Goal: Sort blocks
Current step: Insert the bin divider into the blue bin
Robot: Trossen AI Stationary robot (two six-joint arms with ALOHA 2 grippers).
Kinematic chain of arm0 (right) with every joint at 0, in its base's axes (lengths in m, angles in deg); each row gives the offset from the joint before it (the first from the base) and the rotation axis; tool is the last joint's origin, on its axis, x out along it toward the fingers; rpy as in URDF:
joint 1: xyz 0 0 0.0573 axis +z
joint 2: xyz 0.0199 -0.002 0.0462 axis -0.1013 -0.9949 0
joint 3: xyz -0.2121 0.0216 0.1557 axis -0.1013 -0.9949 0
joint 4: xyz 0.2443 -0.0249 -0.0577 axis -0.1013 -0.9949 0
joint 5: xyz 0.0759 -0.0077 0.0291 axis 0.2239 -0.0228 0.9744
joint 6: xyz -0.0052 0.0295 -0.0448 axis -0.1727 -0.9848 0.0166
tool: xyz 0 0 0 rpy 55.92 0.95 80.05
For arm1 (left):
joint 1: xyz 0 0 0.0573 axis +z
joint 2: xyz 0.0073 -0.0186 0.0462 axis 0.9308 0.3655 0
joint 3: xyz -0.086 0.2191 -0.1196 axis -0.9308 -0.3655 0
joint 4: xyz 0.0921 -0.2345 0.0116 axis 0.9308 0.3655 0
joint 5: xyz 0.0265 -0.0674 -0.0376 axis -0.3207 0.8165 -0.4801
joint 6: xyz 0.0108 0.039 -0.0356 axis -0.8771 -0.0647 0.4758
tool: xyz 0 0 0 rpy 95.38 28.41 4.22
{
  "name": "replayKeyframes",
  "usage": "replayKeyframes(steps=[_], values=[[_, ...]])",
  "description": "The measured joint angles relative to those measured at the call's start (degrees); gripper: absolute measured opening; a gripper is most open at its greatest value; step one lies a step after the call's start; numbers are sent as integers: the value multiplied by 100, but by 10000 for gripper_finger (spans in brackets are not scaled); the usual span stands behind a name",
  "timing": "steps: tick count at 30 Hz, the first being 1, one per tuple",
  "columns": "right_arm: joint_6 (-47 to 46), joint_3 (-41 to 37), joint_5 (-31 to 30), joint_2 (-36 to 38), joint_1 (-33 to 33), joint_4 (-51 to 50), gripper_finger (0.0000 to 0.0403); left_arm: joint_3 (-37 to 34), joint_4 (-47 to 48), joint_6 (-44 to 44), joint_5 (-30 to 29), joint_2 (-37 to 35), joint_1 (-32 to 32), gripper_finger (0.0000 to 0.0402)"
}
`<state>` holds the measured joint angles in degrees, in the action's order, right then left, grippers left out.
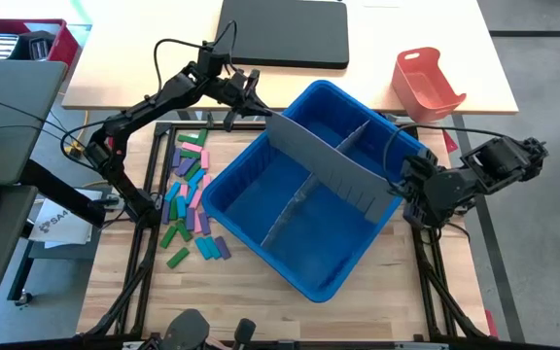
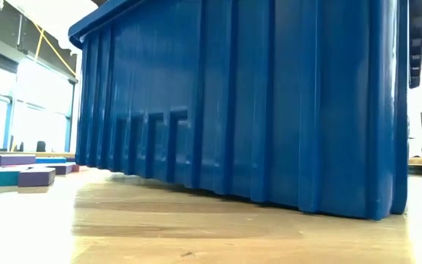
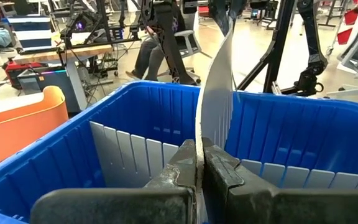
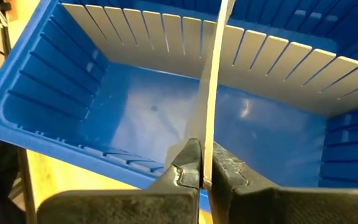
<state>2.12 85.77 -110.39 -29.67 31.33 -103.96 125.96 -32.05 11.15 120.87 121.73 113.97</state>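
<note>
**Both grippers pinch one divider over blue bin; blocks loose on table**

Table (image 1: pixel 290 311): wood, largest thing in view. Blue bin (image 1: pixel 304 194) sits mid-table, angled, fills most of the low view and blocks everything behind it. Inside: a grey slotted divider set along the bin's length. A second divider (image 1: pixel 333 165) crosses the bin, raised above the rim, bowed. Black pad (image 1: pixel 285 31) at far edge, orange tray (image 1: pixel 426 83) far right. Red box (image 1: pixel 22 39) off-table, far left. No readable writing on the bin; a white sheet under the left arm has print, too small to read.

Left gripper (image 3: pixel 199 169) closed on the raised divider's left end, at the bin's far-left rim. Right gripper (image 4: pixel 202 167) closed on the same divider's right end, at the right rim.

Blocks (image 1: pixel 191 190): green, pink, purple, blue, scattered on table left of the bin, near the left arm, outside the bin, apart from both jaws. None held.
</note>
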Motion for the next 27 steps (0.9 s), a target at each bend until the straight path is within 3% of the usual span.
replayKeyframes(steps=[13,27], values=[[19,-5,-190,72,2,-16,0,0,2,13,-122,0,4,1],[-674,-5,402,-136,-2,119,0,0,24,9,-129,0,-2,1]])
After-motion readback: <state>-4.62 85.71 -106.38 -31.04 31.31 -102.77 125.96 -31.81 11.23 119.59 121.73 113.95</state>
